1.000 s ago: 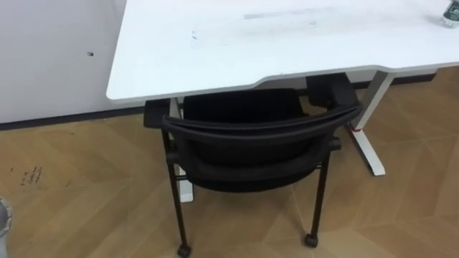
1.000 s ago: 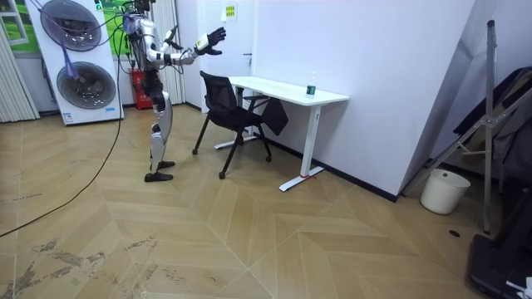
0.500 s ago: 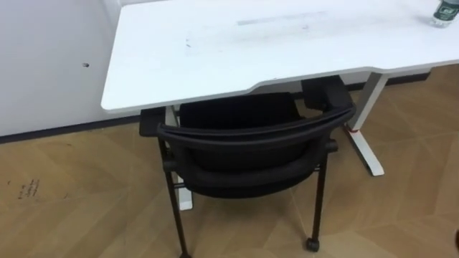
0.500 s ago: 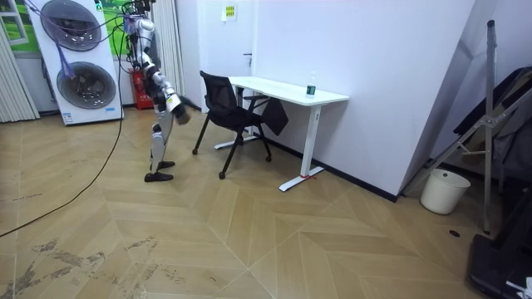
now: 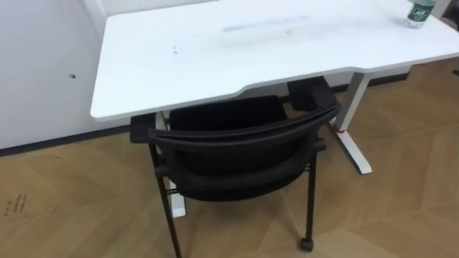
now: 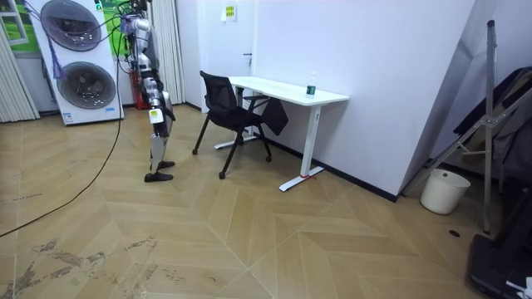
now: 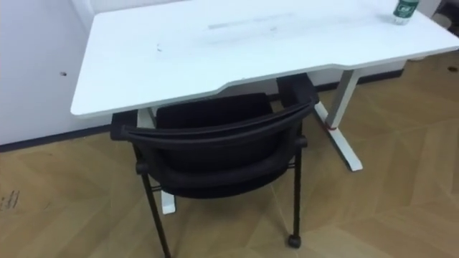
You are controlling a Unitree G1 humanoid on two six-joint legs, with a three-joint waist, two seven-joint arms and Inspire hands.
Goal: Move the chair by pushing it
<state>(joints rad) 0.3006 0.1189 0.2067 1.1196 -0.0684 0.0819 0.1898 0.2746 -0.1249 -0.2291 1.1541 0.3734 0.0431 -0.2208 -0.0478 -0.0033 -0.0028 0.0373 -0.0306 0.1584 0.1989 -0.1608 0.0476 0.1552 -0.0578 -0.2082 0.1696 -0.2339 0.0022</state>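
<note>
White surface [image 5: 237, 54] by the wall partly covers the black chair [image 5: 237, 154]; its backrest faces the robot, which stands apart. Whether the hanging right hand [image 6: 155, 115] is released or clenched, I cannot tell. I would push the backrest's top squarely, so the castors [image 5: 306, 244] roll straight.

The white tabletop [image 5: 215, 64] carries a small bottle [image 5: 420, 12] at its far right corner. The black chair [image 5: 237, 154] stands on the wooden floor [image 5: 401, 208].

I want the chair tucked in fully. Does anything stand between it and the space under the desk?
Possibly: the desk's white left leg stands under the chair on its left, by the armrest, and could catch it. Nothing else visible.
</note>
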